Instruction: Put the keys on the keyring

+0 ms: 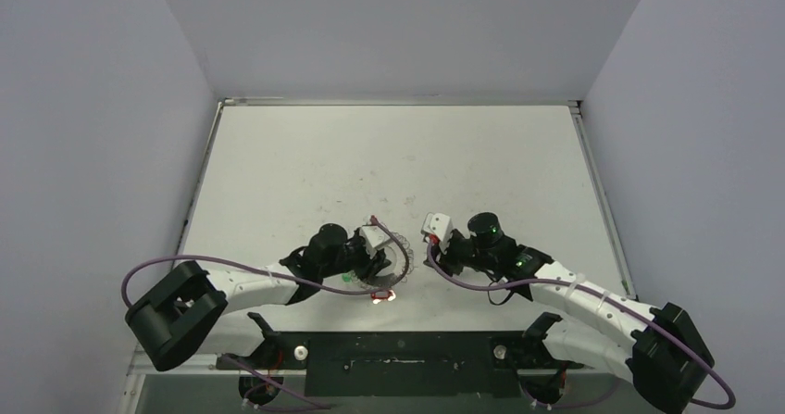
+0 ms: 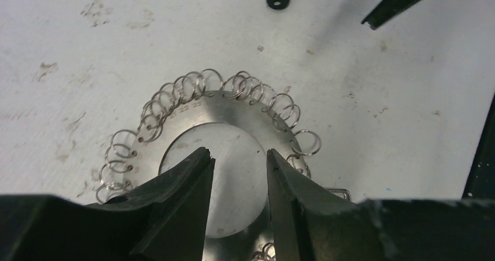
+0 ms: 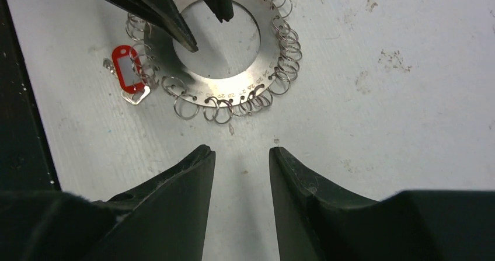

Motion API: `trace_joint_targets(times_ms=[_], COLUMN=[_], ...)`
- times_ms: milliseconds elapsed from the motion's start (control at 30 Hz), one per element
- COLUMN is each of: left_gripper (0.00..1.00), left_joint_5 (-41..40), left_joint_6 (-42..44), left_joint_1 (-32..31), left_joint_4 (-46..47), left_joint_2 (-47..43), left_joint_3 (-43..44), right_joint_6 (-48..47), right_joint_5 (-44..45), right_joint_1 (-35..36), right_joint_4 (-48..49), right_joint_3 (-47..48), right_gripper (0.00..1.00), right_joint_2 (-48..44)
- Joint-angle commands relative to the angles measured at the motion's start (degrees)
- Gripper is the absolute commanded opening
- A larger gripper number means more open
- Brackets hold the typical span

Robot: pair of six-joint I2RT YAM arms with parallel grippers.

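On the scuffed white worktop [image 1: 389, 145] the keyring [image 2: 233, 106] lay flat at lower centre, left hand [image 2: 239, 154] spread above its hole, likely to pin it, right hand [image 3: 241, 151] spread empty alongside.

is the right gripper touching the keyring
Apart. The right wrist view shows the right gripper open, with a strip of bare table between its fingertips and the nearest loops of the keyring.
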Motion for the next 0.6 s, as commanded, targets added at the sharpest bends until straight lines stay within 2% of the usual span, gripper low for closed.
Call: trace_joint_targets(times_ms=[0, 367, 500, 567], left_gripper=[0.38, 0.37, 0.32, 0.26], left_joint_5=[5.7, 16.4, 19.4, 20.7], left_joint_6=[7.3, 9.9, 10.0, 10.3], left_joint_1=[-2.3, -4.8, -6.1, -6.6], left_joint_4=[10.0, 20.9, 21.6, 19.7], left_joint_2=[5.2, 19.6, 21.4, 21.5], left_joint_3=[1.7, 6.7, 6.9, 7.1], right_joint_6=[-5.3, 0.1, 0.9, 0.9], right_joint_5=[3.3, 5.7, 5.5, 5.3], right_joint_1=[-0.2, -3.1, -3.9, -4.2], right_joint_4=[-1.7, 1.6, 2.0, 2.0], right_joint_3=[2.7, -1.7, -2.4, -2.4], right_gripper=[0.4, 0.39, 0.39, 0.39], right_joint_2=[-0.6, -9.1, -10.3, -10.3])
